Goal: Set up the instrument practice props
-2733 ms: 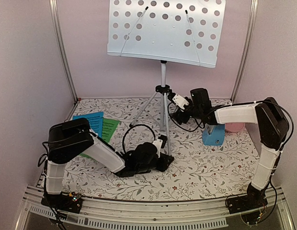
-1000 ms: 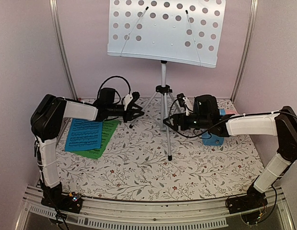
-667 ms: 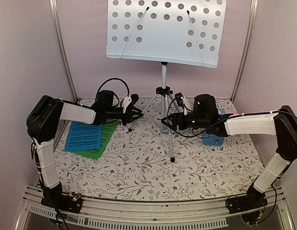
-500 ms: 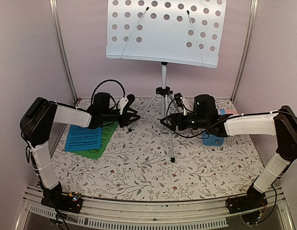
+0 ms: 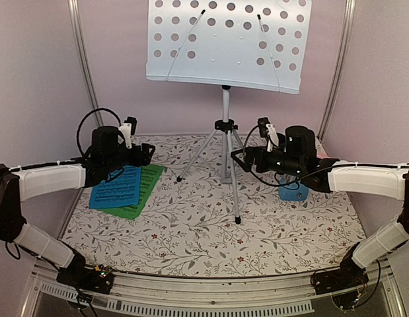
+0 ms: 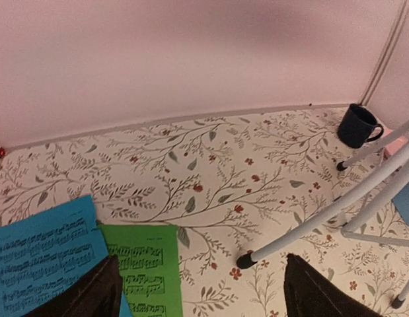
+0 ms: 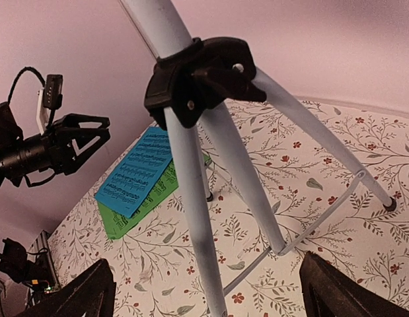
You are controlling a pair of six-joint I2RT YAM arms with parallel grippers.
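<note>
The pale blue-grey perforated music stand (image 5: 224,41) stands upright on its silver tripod (image 5: 225,142) at the back centre. The blue sheet (image 5: 116,187) lies partly over the green sheet (image 5: 147,184) on the table at left. The blue metronome (image 5: 294,191) is half hidden behind my right arm. My left gripper (image 5: 143,154) is open and empty above the sheets, left of the tripod. My right gripper (image 5: 238,158) is open just right of the tripod. In the right wrist view the front tripod leg (image 7: 198,224) runs between the open fingers, not gripped.
A dark blue mug (image 6: 358,124) sits by the back wall behind the tripod legs. A pink plate (image 5: 325,162) is mostly hidden behind my right arm. Pink walls and metal frame posts (image 5: 85,72) close in the sides. A flowered cloth (image 5: 191,231) covers the table.
Both grippers have let go of the tripod legs and drawn back, the left arm to the left over the sheets, the right arm a little upwards. The stand stays upright.
</note>
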